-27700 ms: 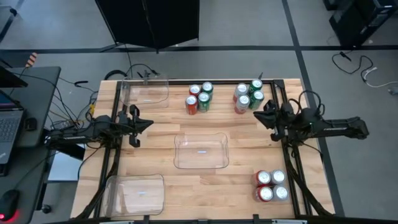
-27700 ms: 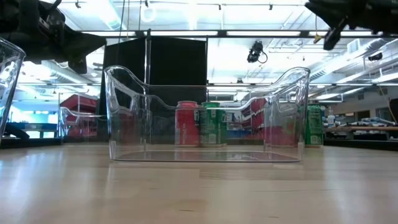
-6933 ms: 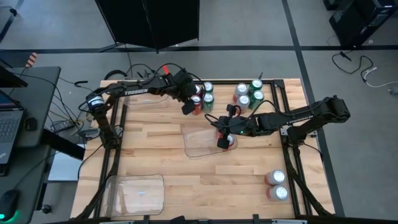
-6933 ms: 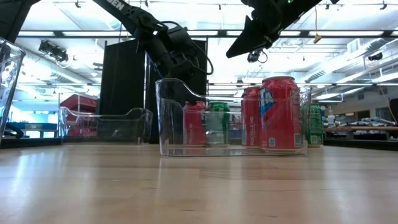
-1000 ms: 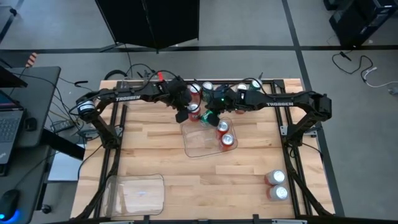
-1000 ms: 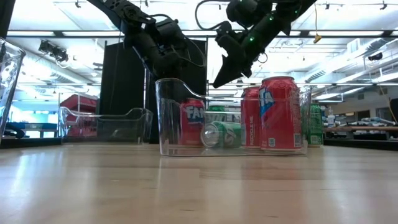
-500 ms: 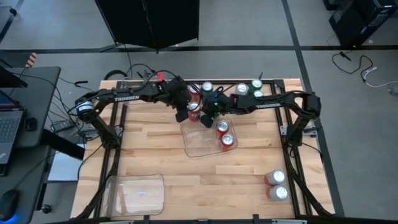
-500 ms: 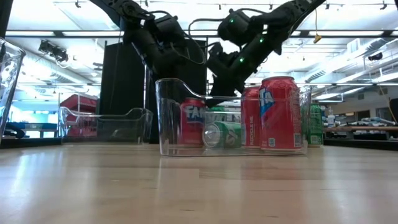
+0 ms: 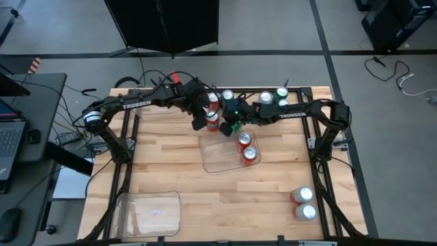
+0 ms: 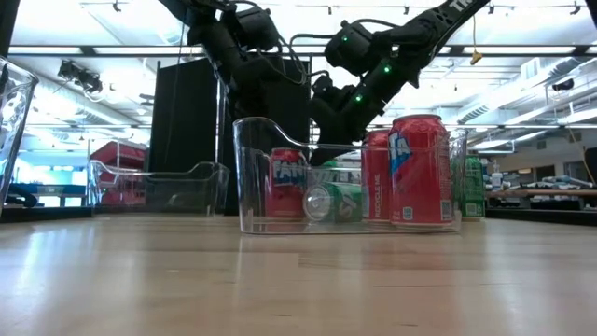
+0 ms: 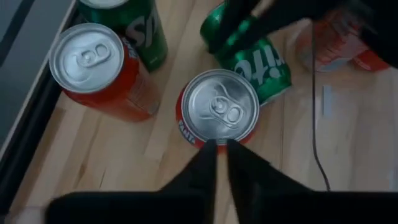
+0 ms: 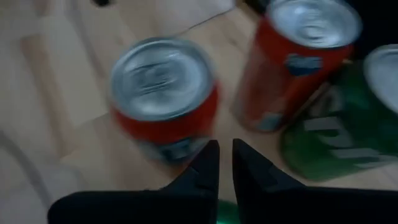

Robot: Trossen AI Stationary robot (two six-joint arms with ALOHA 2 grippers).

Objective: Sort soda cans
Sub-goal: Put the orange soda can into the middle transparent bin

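We see left gripper [image 11: 216, 148] fingers closed together above a red can [image 11: 219, 112] beside the tray [image 9: 217, 164]; right gripper [image 12: 225, 155] fingers together too.

Clear trays [image 9: 222, 164] [image 9: 149, 213], laptop [image 9: 9, 140], perhaps cables [image 9: 68, 123].

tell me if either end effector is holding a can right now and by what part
Neither holds one. The left end effector is shut with nothing between its fingers, just short of an upright red can. The right end effector is shut and empty too.

Wooden table [image 9: 171, 178], clear trays [image 9: 220, 158], upright soda cans [image 9: 304, 203], one green can toppled [image 10: 334, 202]
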